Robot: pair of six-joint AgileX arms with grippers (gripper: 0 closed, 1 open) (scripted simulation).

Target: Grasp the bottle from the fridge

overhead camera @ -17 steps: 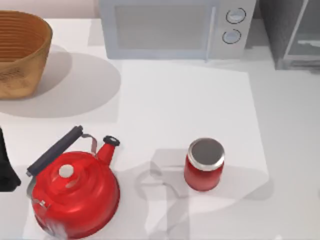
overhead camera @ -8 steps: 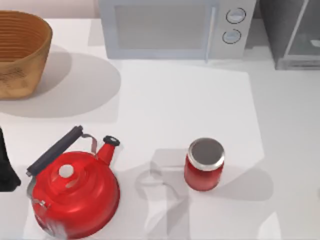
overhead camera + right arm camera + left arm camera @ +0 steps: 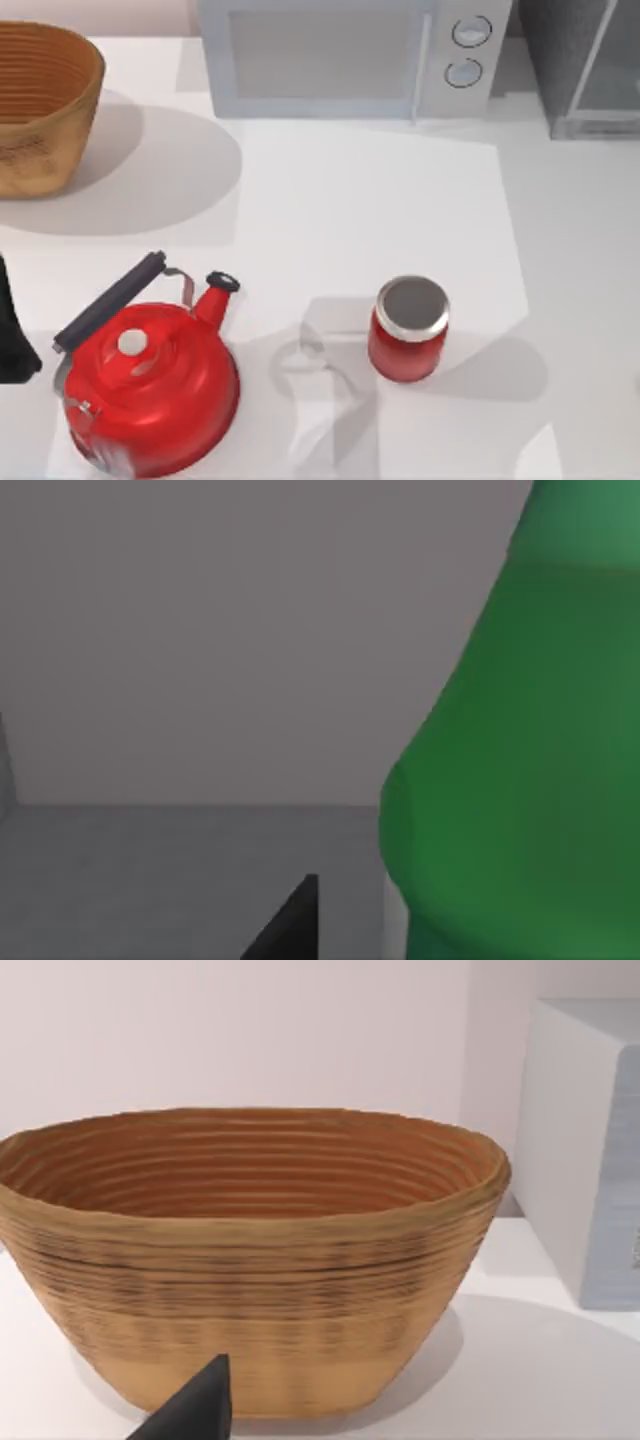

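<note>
Inside, the bottle [image 3: 520,770] stood against the fridge [image 3: 585,65] wall, close to the right gripper, its fingers untellable. Outside, a white table [image 3: 380,210] held kettle [image 3: 150,385], jar [image 3: 408,328], basket [image 3: 40,110], microwave [image 3: 350,55].

Legible text: none for you to log. The microwave [image 3: 340,58] knobs carry no readable markings (nor does the red jar [image 3: 408,329]).

Kettle [image 3: 150,390]: glossy red enamel. Jar [image 3: 408,330]: glossy red, brushed metal lid. Basket [image 3: 40,105]: woven, rough. Bottle [image 3: 530,770]: smooth green. Worktop [image 3: 360,210]: matt white.
</note>
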